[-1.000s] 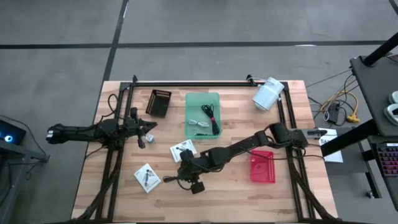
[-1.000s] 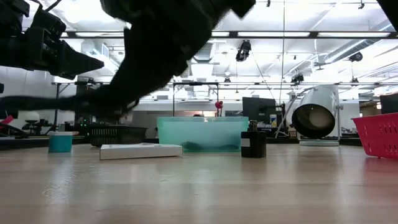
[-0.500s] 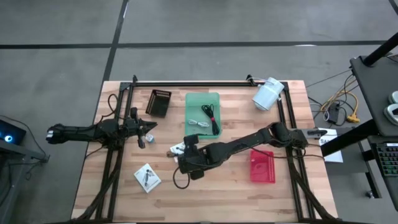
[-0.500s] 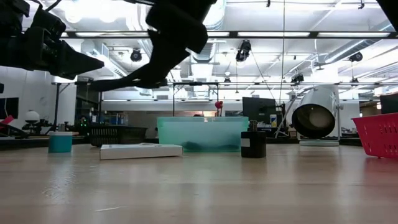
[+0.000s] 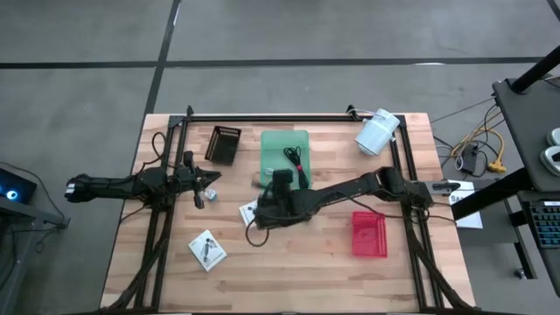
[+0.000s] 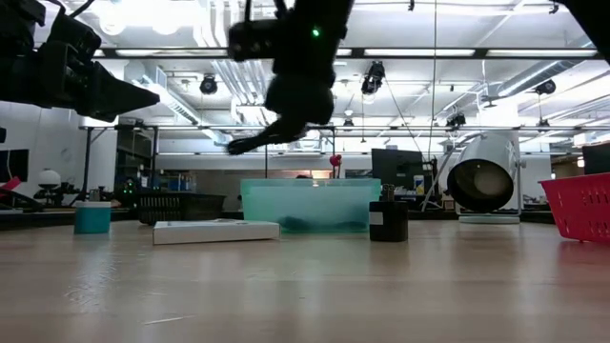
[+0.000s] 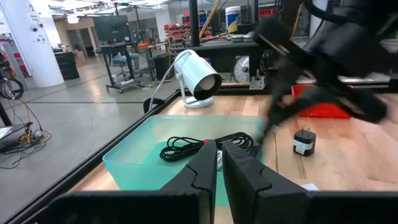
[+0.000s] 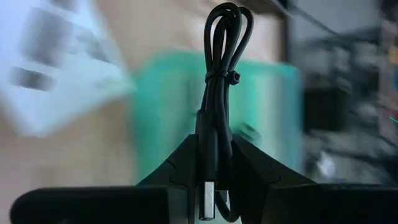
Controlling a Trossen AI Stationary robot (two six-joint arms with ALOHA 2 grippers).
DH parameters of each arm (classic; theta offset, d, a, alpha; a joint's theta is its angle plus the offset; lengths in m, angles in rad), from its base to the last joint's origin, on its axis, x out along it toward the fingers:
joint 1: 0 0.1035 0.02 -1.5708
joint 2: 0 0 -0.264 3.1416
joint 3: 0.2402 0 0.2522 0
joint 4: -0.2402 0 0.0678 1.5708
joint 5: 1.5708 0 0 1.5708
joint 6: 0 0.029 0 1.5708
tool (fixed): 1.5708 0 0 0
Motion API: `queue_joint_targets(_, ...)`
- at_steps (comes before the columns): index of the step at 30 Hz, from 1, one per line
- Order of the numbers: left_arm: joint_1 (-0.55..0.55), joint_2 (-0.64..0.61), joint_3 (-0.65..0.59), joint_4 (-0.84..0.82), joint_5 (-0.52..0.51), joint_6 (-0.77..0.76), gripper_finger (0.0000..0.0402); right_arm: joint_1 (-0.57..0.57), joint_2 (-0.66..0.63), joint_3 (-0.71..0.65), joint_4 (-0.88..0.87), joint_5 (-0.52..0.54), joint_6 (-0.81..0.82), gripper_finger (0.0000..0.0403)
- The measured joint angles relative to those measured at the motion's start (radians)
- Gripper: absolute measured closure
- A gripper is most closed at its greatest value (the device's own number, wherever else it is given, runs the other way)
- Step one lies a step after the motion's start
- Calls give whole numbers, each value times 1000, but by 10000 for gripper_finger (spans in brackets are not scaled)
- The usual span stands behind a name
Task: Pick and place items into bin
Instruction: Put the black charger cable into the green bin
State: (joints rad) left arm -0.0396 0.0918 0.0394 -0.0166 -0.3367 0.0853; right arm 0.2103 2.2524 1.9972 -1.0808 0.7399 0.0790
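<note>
My right gripper [image 5: 262,215] hangs above the table just near of the green bin [image 5: 273,140], shut on a bundled black cable [image 8: 221,62]. The bin holds a black coiled cable [image 5: 297,163] and a pale grey cable [image 5: 280,172]. One white packet [image 5: 206,249] lies flat at the near left; another [image 5: 248,211] lies partly under my right gripper. A small dark cube [image 7: 303,142] stands on the table right of the bin. At the table's left, my left gripper [image 5: 206,181] stays shut and level. My right gripper pinches the tied cable bundle near its plug end [image 8: 214,155] between its two fingers [image 8: 180,163], which lie along the bundle. The looped end [image 8: 227,22] sticks out past the fingertips. The gripper slants down toward the table's left, and the cable is clear of the table.
A dark basket [image 5: 222,144] sits left of the bin and a red basket [image 5: 368,234] at the near right. A large white cylinder [image 5: 376,131] lies at the far right corner. Black frame rails [image 5: 262,116] run along the far edge and both sides.
My right gripper has risen and gone from the table's near middle toward the far edge and the green bin, tipping from nearly level to a downward slant. The black cable has gone with it and hangs clear of the table.
</note>
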Motion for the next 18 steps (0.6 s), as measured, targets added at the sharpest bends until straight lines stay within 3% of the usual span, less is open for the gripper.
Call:
queue_joint_targets(3, 0, 1, 0, 0, 0, 0, 391, -29, -1, 0, -71, 90, 57, 344)
queue_joint_targets(6, 0, 3, 0, 0, 0, 0, 391, -68, -1, 0, -124, 91, 111, 344)
queue_joint_targets(12, 0, 4, 0, 0, 0, 0, 391, -153, -1, -1, -145, -1, 163, 344)
queue_joint_targets(18, 0, 4, 0, 0, 0, 0, 391, -247, -1, 11, -144, -162, 183, 344)
